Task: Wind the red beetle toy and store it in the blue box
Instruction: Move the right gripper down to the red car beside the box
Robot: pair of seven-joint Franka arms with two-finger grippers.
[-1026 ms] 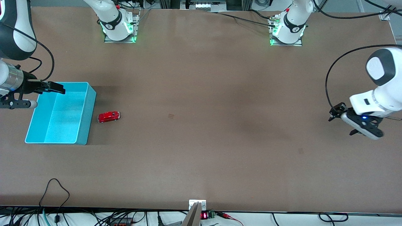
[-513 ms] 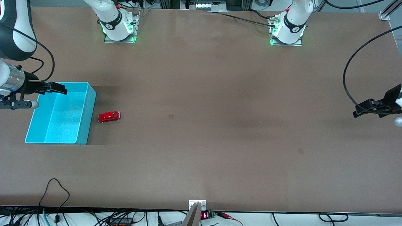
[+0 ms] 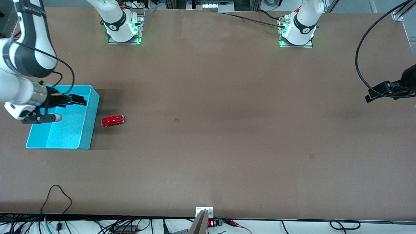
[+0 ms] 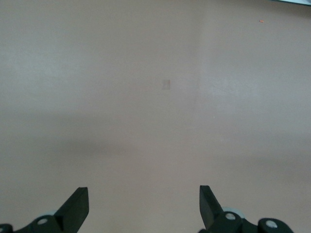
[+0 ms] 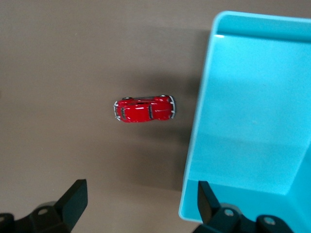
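The red beetle toy (image 3: 112, 120) stands on the table beside the blue box (image 3: 85, 132), toward the table's middle. It also shows in the right wrist view (image 5: 144, 108), next to the box wall (image 5: 204, 141). My right gripper (image 3: 78, 99) is open and empty, up over the box's farther part. My left gripper (image 3: 373, 93) is open and empty, up over the bare table at the left arm's end; its wrist view shows only table between the fingertips (image 4: 77, 201).
The blue box is empty. A small mark (image 3: 176, 120) lies on the tabletop near the middle. Cables (image 3: 57, 201) and a small device (image 3: 204, 219) sit at the table's near edge.
My right gripper has moved from the box's outer edge inward over the box toward the toy. My left gripper has risen and swung out toward the table's end. The toy has not moved.
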